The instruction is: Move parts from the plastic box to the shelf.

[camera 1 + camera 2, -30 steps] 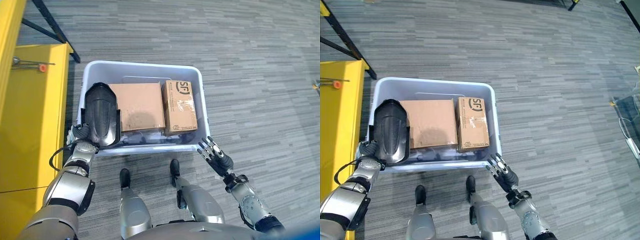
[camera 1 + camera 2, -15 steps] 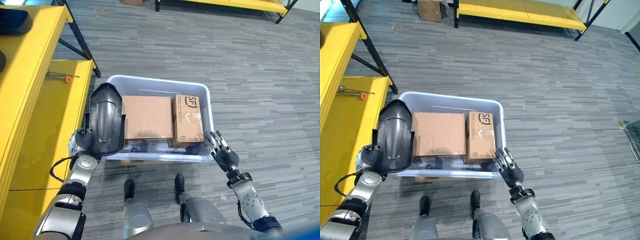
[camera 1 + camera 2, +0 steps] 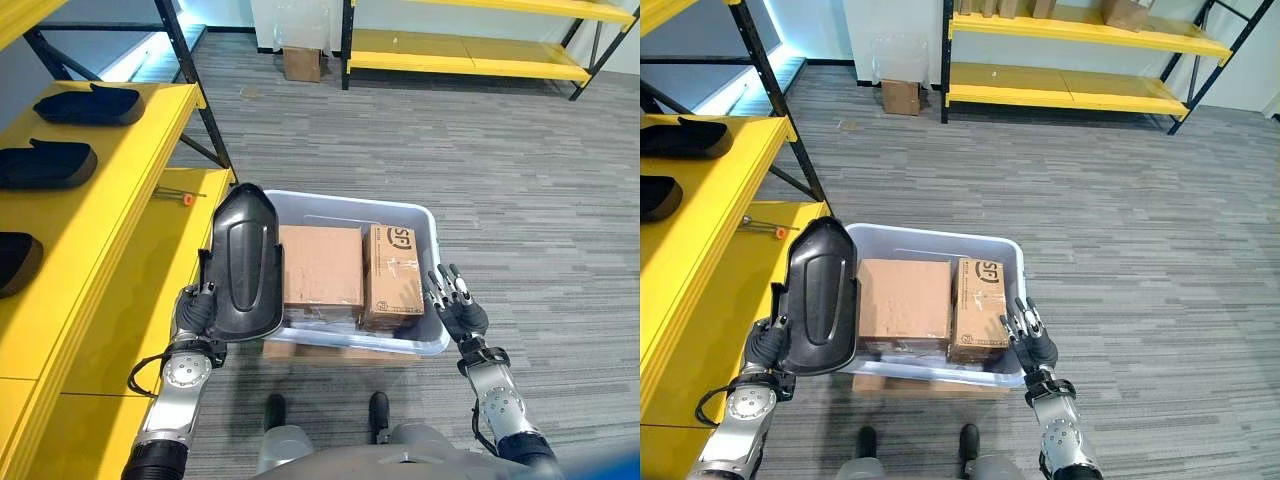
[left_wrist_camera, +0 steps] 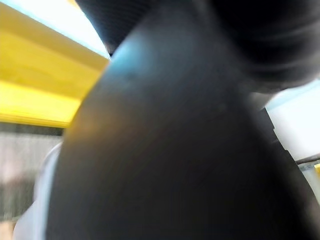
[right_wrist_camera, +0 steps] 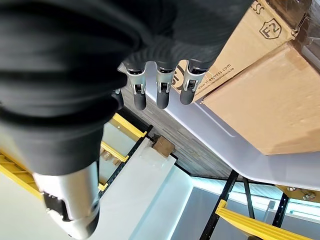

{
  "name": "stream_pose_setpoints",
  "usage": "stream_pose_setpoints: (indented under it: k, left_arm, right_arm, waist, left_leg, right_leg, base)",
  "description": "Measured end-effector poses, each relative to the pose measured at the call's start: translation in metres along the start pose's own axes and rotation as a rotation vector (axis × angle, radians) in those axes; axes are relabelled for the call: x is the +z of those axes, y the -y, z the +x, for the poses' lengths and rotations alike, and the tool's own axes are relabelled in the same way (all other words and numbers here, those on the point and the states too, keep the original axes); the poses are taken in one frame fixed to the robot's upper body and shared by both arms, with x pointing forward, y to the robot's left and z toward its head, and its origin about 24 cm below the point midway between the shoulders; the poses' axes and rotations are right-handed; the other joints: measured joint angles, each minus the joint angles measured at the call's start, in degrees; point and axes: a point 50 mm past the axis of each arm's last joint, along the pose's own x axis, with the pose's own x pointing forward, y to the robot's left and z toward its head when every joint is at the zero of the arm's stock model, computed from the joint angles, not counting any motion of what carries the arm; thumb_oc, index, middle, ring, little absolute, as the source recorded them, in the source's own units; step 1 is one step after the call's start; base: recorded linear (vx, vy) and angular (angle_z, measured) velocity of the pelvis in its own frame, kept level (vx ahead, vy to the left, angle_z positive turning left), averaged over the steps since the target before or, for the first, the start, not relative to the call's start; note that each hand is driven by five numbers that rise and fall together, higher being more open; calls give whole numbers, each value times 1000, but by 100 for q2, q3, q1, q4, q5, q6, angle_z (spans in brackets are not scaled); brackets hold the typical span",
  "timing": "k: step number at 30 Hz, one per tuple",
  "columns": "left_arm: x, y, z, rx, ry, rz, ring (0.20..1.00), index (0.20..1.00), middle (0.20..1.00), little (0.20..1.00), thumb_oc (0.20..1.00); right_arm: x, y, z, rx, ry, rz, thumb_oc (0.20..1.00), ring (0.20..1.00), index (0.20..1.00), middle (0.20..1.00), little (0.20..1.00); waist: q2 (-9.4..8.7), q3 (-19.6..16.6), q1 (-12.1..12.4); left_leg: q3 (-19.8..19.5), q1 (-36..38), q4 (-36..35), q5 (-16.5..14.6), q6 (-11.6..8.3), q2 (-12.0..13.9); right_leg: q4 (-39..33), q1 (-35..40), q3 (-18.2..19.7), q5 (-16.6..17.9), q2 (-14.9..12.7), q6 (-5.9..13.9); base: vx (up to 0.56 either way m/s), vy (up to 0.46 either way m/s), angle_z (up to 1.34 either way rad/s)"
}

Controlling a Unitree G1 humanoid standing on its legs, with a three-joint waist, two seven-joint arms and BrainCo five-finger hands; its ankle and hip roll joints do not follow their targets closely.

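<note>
On the far left stands the yellow shelf (image 3: 95,230), its upper level carrying three dark parts (image 3: 45,165) laid in a row, and its lower level carrying a thin tool with an orange tip (image 3: 178,197). Just beside the shelf's edge, the left hand (image 3: 192,310) grips the bottom end of a large black moulded part (image 3: 243,265), fingers curled round it. That part stands upright and lifted, its lower end level with the near left corner of the plastic box (image 3: 428,345) and its rounded top over the box's left side. Next comes the box itself, pale and translucent, resting on a brown carton on the grey striped floor (image 3: 520,180). Inside it lie two cardboard cartons: a wider plain one (image 3: 322,268) and, touching its right side, a narrower printed one (image 3: 392,275). At the box's near right corner, the right hand (image 3: 458,312) is held up with its fingers straight and spread, empty, close to the rim; whether it touches cannot be told. Farther back, across the floor, stand low yellow racks (image 3: 1070,95) and a small brown carton (image 3: 300,64).
</note>
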Motion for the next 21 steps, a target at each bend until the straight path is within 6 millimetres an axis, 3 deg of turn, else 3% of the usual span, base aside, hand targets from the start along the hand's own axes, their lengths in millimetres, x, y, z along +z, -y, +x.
stream_pose_setpoints:
  k: [2, 5, 6, 7, 8, 9, 10, 11, 12, 13, 14, 15, 16, 17, 18, 19, 20, 21]
  left_arm:
    - [-9, 0, -8, 0, -32, -4, 200, 200, 200, 200, 200]
    - [-22, -6, -20, 22, -73, -15, 200, 200, 200, 200, 200]
    - [-22, -10, -24, 47, -76, -31, 200, 200, 200, 200, 200]
    - [-22, -11, -23, 49, -75, -32, 200, 200, 200, 200, 200]
    - [-21, -10, -24, 46, -72, -35, 200, 200, 200, 200, 200]
    - [-4, -7, -22, 38, -9, -58, 200, 200, 200, 200, 200]
    - [5, -4, -24, 27, 28, -69, 200, 200, 200, 200, 200]
    - [16, 1, -18, 1, 73, -65, 200, 200, 200, 200, 200]
    - [26, -1, -11, -3, 109, -50, 200, 200, 200, 200, 200]
    - [28, -4, -6, 0, 112, -31, 200, 200, 200, 200, 200]
    - [26, -6, -4, 6, 100, -28, 200, 200, 200, 200, 200]
    - [22, -7, -4, 13, 82, -34, 200, 200, 200, 200, 200]
    - [14, -10, -6, 32, 47, -43, 200, 200, 200, 200, 200]
    - [10, -7, -9, 37, 31, -64, 200, 200, 200, 200, 200]
    - [12, -4, -8, 40, 29, -89, 200, 200, 200, 200, 200]
    - [17, 1, -6, 31, 41, -101, 200, 200, 200, 200, 200]
    - [26, 12, -4, -9, 73, -113, 200, 200, 200, 200, 200]
    - [48, 18, 3, -43, 156, -104, 200, 200, 200, 200, 200]
  right_arm:
    - [-2, 2, 1, -10, -24, -21, 1000, 1000, 1000, 1000, 1000]
    - [-9, -10, 6, 51, -97, -84, 1000, 1000, 1000, 1000, 1000]
    - [-18, -19, 10, 95, -144, -103, 1000, 1000, 1000, 1000, 1000]
    - [-23, -22, 11, 103, -157, -96, 1000, 1000, 1000, 1000, 1000]
    - [-28, -27, 12, 121, -170, -95, 1000, 1000, 1000, 1000, 1000]
    - [-26, -34, 17, 150, -172, -119, 1000, 1000, 1000, 1000, 1000]
    - [-22, -37, 22, 166, -179, -144, 1000, 1000, 1000, 1000, 1000]
    - [-23, -39, 24, 162, -169, -131, 1000, 1000, 1000, 1000, 1000]
    - [-28, -40, 23, 156, -180, -115, 1000, 1000, 1000, 1000, 1000]
    - [-32, -40, 21, 146, -181, -91, 1000, 1000, 1000, 1000, 1000]
    - [-34, -35, 16, 122, -169, -62, 1000, 1000, 1000, 1000, 1000]
    - [-32, -30, 13, 97, -135, -27, 1000, 1000, 1000, 1000, 1000]
    - [-26, -25, 9, 64, -63, 21, 1000, 1000, 1000, 1000, 1000]
    - [-9, -11, -1, 28, 0, -14, 1000, 1000, 1000, 1000, 1000]
    - [-3, -5, -4, 10, 10, -44, 1000, 1000, 1000, 1000, 1000]
    - [7, 1, -8, -8, 37, -98, 1000, 1000, 1000, 1000, 1000]
    - [15, 8, -13, -27, 55, -136, 1000, 1000, 1000, 1000, 1000]
    - [7, 5, -9, -19, 22, -150, 1000, 1000, 1000, 1000, 1000]
  waist:
    - [-20, -5, 156]
    - [-121, 47, 440]
    - [-253, 112, 560]
    - [-315, 114, 598]
    - [-362, 178, 749]
    - [-458, 345, 854]
    - [-367, 609, 1085]
    - [-540, 871, 1170]
    - [-820, 1138, 1193]
    - [-1002, 1298, 1210]
    - [-1065, 1312, 1145]
    - [-1053, 1322, 976]
    - [-952, 1291, 642]
    - [-644, 1070, 396]
    - [-481, 988, 327]
    - [-326, 884, -26]
    - [-154, 788, -117]
    - [-249, 731, 35]
  left_leg:
    - [3, 53, 83, -87, 186, 21]
    - [23, 17, 291, -292, 525, 85]
    - [21, 44, 341, -450, 610, 76]
    - [16, 45, 272, -574, 563, 125]
    - [6, -15, 305, -670, 713, 137]
    - [-139, -173, 461, -173, 869, 139]
    - [-97, -218, 495, -96, 832, 182]
    - [96, -342, 522, -634, 1056, 183]
    - [361, -356, 817, -497, 222, 78]
    - [586, -337, 1265, -459, -337, -44]
    - [754, -271, 1681, -546, -598, -78]
    - [1014, -168, 2137, -645, -709, -9]
    - [1282, 188, 2406, -705, -745, 67]
    - [1324, 907, 2078, -759, -826, 201]
    - [1410, 1192, 1982, -824, -918, 271]
    - [1501, 1317, 1597, -803, -873, 411]
    - [1382, 1336, 1060, -935, -1017, 357]
    - [1300, 1283, 664, -973, -1300, 60]
  right_leg:
    - [381, -96, -23, -214, 16, -26]
    - [1149, -343, -34, -616, 74, -135]
    - [1436, -447, -7, -812, 84, -217]
    - [1458, -448, -108, -885, 91, -284]
    - [1574, -471, -238, -915, 148, -314]
    - [1767, -639, -167, -1025, 146, -450]
    - [1942, -649, -213, -1079, 190, -498]
    - [1958, -632, -449, -1109, 50, -523]
    - [1818, -538, -761, -965, -340, -622]
    - [1556, -354, -910, -801, -544, -630]
    - [1248, -161, -1084, -651, -642, -599]
    - [938, 133, -1280, -526, -692, -504]
    - [613, 568, -1598, -421, -752, -407]
    - [692, 546, -1739, -526, -767, -317]
    - [704, 504, -1865, -444, -804, -201]
    - [817, 447, -2116, -406, -903, -78]
    - [1025, 236, -2030, -393, -988, 6]
    - [1353, -207, -1551, -273, -1253, 83]
  base:
    - [-12, -120, -1]
    - [-80, -184, 1]
    - [-169, -132, 18]
    - [-168, -131, 44]
    - [-212, -120, 59]
    - [-111, -67, 36]
    - [-215, -88, 58]
    - [-195, -38, 92]
    - [-161, 52, 131]
    - [-49, 144, 103]
    - [18, 131, 93]
    - [14, 165, 135]
    - [27, 326, 159]
    - [16, 330, 127]
    - [-40, 402, 128]
    - [-53, 249, 130]
    - [-17, 447, 171]
    - [41, 278, 87]
